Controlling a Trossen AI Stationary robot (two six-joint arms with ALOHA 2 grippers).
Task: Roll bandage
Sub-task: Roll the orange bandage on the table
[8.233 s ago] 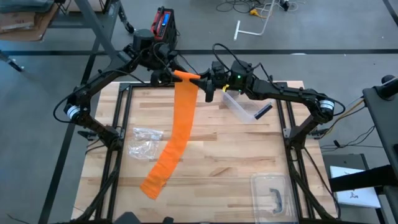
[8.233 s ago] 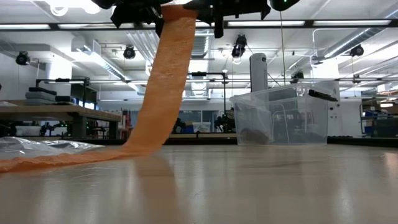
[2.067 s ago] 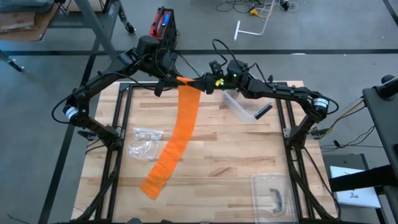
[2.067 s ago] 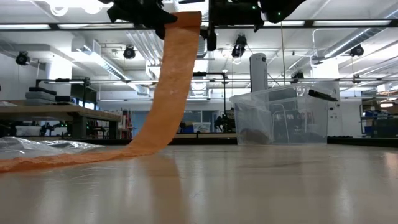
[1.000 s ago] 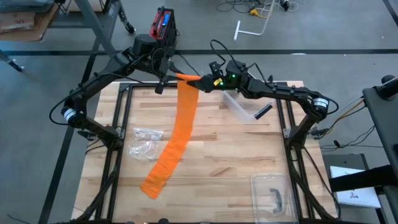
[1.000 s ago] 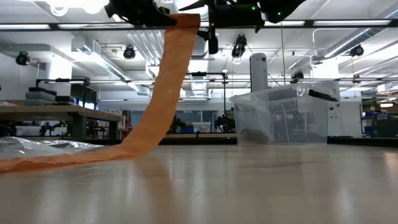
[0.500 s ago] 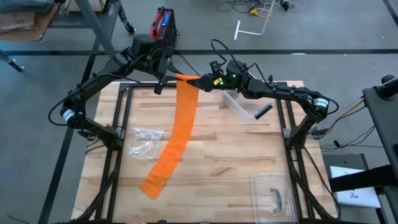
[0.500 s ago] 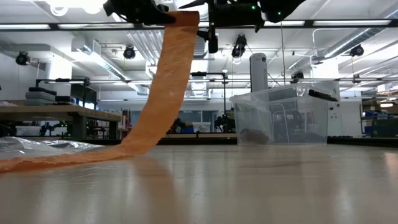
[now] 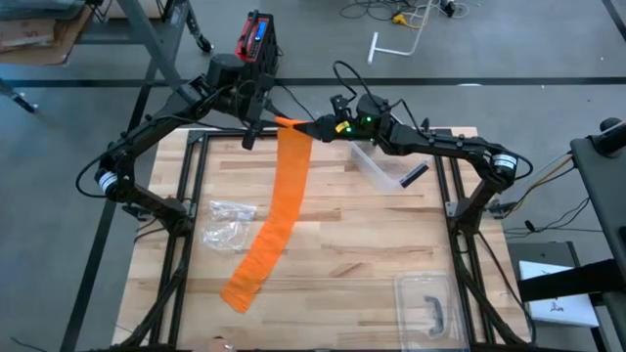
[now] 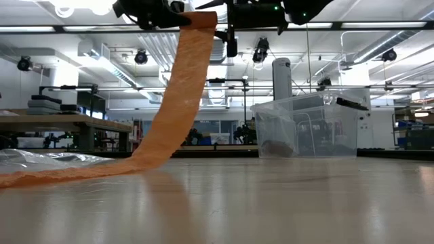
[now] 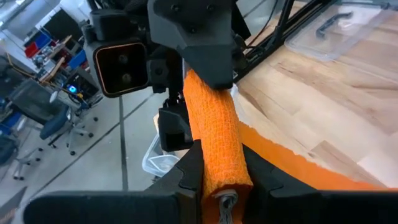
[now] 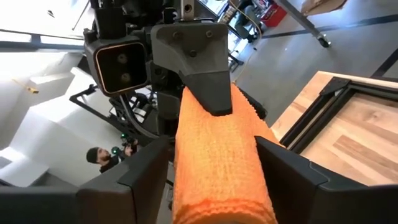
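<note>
Basically mid-roll: the orange bandage (image 9: 286,186) has a short rolled core held up in the air over the table's far edge, and its long tail hangs down and trails across the wooden table (image 9: 372,254) toward the near left, beside a crumpled plastic wrapper (image 9: 227,223). My left gripper (image 11: 216,177) is clamped on one end of the core; my right gripper (image 12: 214,168) straddles the other end, fingers loose beside it, grip unclear. Next, I judge, comes another twist to wind in more tail, keeping tension.

Grey floor (image 9: 509,39), ceiling strip lights (image 10: 61,28), workbench (image 10: 54,123).
</note>
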